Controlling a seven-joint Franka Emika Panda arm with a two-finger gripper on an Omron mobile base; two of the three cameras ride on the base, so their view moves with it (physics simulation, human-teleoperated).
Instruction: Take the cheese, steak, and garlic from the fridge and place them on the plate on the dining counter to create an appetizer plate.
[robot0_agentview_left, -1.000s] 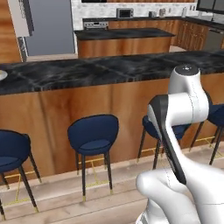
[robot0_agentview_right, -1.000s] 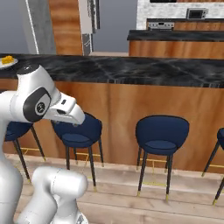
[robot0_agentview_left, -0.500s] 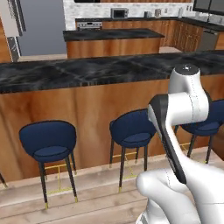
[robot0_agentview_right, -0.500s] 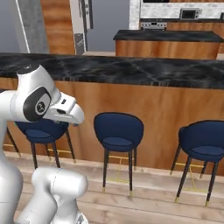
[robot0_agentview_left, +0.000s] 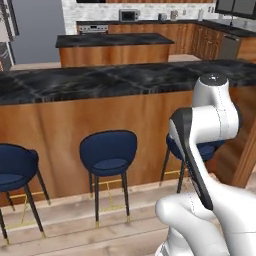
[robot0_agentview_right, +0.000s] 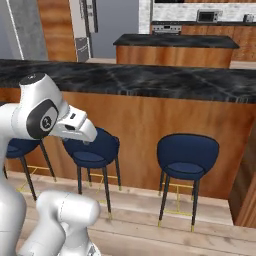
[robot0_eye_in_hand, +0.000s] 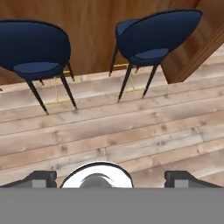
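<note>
pincer (robot0_eye_in_hand: 109, 180): spread wide, pinching nothing, above the wood floor (robot0_eye_in_hand: 131, 131)
dining surface (robot0_agentview_left: 100, 80): black marble
stools (robot0_agentview_left: 108, 150): navy, along its front edge

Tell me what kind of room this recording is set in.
A home kitchen with a breakfast-bar seating area, by the look of it: a long dining counter with navy stools along it, an island behind, and a microwave.

dining counter (robot0_agentview_left: 100, 80): black marble top with pale veins, warm brown wood-panel front
stools (robot0_agentview_left: 108, 150): navy blue seats, thin dark legs, thin gold foot rails
floor (robot0_eye_in_hand: 131, 131): pale wood planks, light brown grain
far island (robot0_agentview_right: 175, 41): dark top, brown wood sides
fridge (robot0_agentview_left: 35, 30): grey doors
arm (robot0_agentview_left: 212, 115): white with dark joints
</note>
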